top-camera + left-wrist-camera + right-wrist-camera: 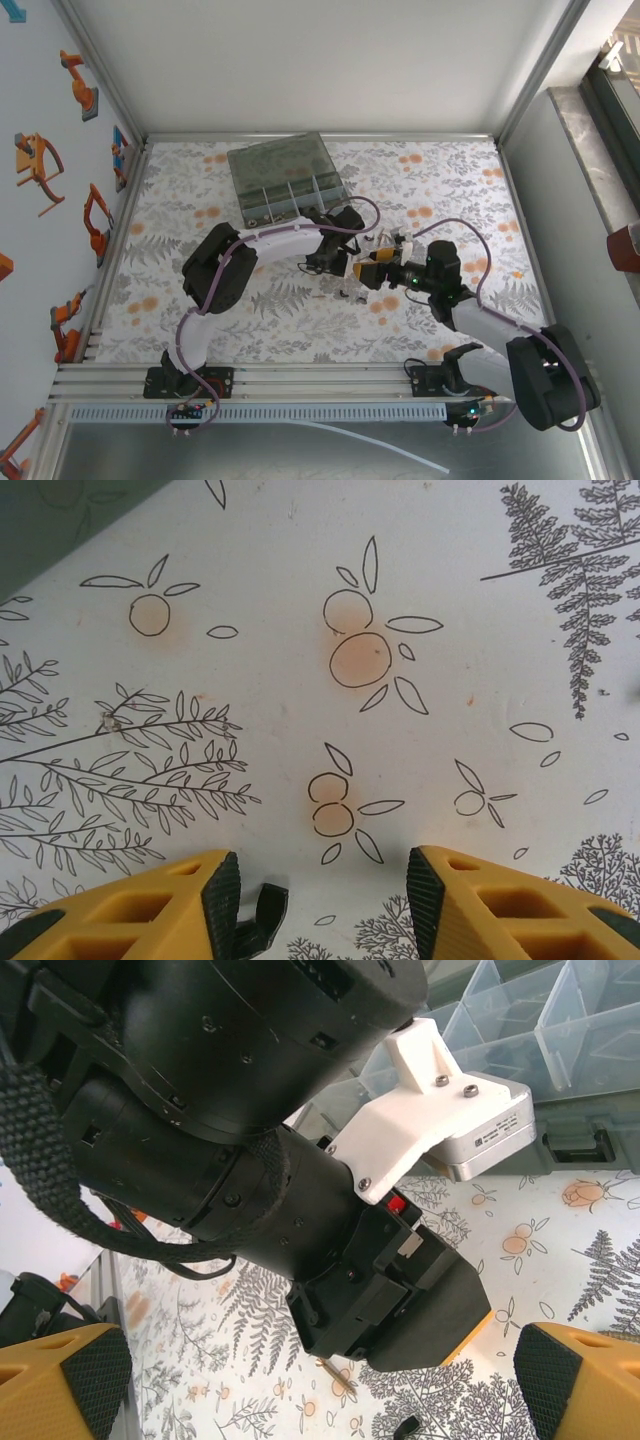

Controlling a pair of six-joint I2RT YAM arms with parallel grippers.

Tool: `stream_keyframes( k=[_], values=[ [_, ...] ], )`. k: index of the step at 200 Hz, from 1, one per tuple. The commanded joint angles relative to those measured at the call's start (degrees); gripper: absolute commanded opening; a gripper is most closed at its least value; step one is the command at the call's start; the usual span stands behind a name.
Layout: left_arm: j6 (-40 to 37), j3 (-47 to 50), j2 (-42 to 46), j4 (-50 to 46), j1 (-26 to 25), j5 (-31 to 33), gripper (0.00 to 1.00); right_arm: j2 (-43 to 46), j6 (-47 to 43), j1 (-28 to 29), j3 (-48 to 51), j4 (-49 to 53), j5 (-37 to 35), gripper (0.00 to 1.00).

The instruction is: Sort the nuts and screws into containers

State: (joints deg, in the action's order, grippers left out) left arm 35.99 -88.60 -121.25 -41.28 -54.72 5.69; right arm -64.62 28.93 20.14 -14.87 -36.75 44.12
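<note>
Two pincers crowd the middle of the counter (450, 180). Nearest, in the right wrist view, the right pincer (320, 1385) stands at full spread with nothing in it, and the left arm's wrist (300, 1210) hangs close in front of it. Under that wrist lie a small black piece (405, 1425) and a thin pin (335, 1368), perhaps a screw; both are too small to be sure of.

The left pincer (322, 885) is roughly half open and empty, pointing down at the cloth. The black piece sits just beside its left finger (222, 900), at the edge of the gap; I cannot tell whether they touch. Farther off, at ten o'clock in that view, a tiny silver fastener (108, 720) lies on a printed fern. The box (285, 180) sits at twelve o'clock on the counter, just beyond the left arm, with its compartments showing.

The likely trouble, as I judge it:
- **Flicked piece:** closing on the black piece off-centre could flick it aside.
- **Lost fasteners:** the busy print could hide anything that rolls.
- **Arm collision:** the arms are close enough that a careless reach by the right one could knock the left wrist.
</note>
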Motion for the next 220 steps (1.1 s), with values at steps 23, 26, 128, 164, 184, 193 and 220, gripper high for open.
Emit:
stream_keyframes(
  k=[23,26,128,164,184,193,220],
  values=[
    [0.87,3.86,3.08,-3.35,-0.48,1.58,0.47,-0.28,-0.63,0.36,-1.65,-1.48,0.27,1.00],
    [0.59,4.13,3.38,-2.90,-0.49,1.88,0.47,-0.42,-0.63,0.40,-1.72,-1.48,0.19,1.00],
    [1.15,3.97,2.35,-2.31,-0.59,-1.90,0.30,-1.27,-0.44,0.38,-1.92,-1.79,0.51,1.00],
    [1.81,2.30,2.89,-3.55,-0.59,-1.08,0.17,-1.56,-0.47,0.36,-2.04,-1.89,0.51,1.00],
    [1.38,0.53,3.80,-3.62,-0.48,-1.07,0.08,-1.51,-0.31,0.39,-2.05,-2.22,0.62,1.00],
    [0.97,-0.56,4.28,-3.87,-0.39,-1.28,0.05,-1.26,-0.21,0.40,-2.00,-2.20,0.57,1.00],
    [-0.39,-3.32,6.60,-3.97,0.28,-1.09,0.03,0.24,-0.23,0.35,-1.50,-2.21,-0.77,1.00]
  ],
)
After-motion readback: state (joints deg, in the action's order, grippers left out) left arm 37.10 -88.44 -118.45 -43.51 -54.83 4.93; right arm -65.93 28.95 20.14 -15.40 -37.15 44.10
